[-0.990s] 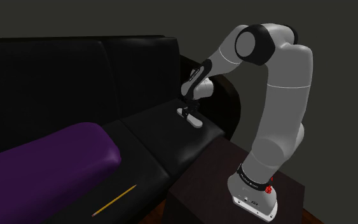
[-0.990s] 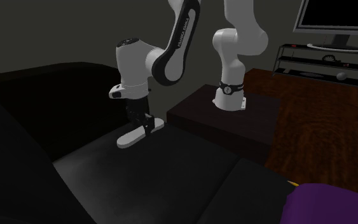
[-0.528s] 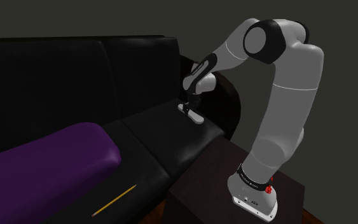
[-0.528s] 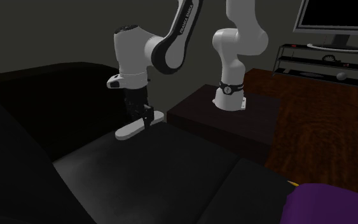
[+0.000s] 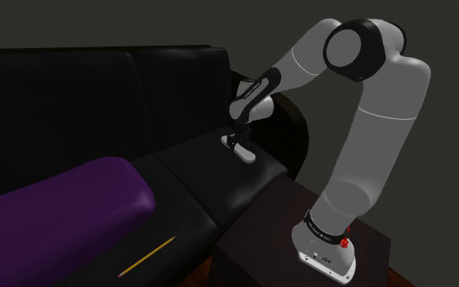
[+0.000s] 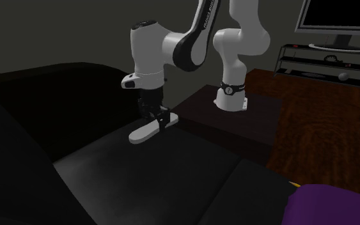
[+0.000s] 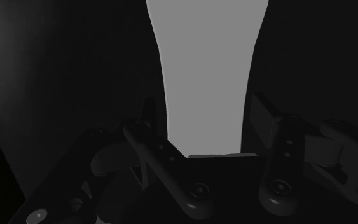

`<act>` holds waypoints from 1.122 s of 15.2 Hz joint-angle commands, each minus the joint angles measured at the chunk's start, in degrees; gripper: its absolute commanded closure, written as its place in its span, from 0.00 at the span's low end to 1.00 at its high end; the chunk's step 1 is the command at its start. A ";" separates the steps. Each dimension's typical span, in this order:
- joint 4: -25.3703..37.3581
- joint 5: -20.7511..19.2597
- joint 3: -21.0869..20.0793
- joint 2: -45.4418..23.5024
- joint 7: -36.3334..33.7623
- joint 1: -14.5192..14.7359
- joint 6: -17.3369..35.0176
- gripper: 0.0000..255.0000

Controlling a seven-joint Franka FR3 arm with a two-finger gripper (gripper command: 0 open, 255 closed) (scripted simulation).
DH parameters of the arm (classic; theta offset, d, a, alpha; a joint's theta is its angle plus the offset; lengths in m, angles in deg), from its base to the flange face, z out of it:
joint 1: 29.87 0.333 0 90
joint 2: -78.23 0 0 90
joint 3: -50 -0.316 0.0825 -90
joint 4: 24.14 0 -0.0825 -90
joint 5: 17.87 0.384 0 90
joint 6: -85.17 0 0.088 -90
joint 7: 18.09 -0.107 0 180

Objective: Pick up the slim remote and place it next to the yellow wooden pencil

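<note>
While the arm's elbow has swung higher than half a second ago, the gripper [image 6: 161, 120] has carried the slim remote [image 6: 148, 131] a little sideways over the sofa [image 5: 72, 106], toward the second exterior view's right, and the wrist has turned with it. The black fingers are clenched on the pale grey remote near one end, as the wrist view shows, with the remote [image 7: 204, 76] running straight out from between them. It hangs slanted just over the seat at the sofa's armrest end; I cannot tell whether its low end touches the seat. Farther along the sofa lies a big purple cushion [image 5: 64, 208], and the yellow pencil [image 5: 147, 258] rests on the sofa's front edge just beside that cushion, well apart from the remote. The dark stand [image 5: 260, 236] sits against the sofa's armrest end. Beyond the sofa, a television [image 6: 341, 19] stands on a low shelf unit [image 6: 325, 61] bearing small items too small to tell.
</note>
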 commanded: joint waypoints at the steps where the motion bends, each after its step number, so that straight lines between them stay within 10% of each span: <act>1: -1.71 -0.68 -0.86 1.48 -3.42 1.97 0.30 1.00; 17: -4.85 -2.39 -11.07 4.27 -29.84 16.85 0.78 1.00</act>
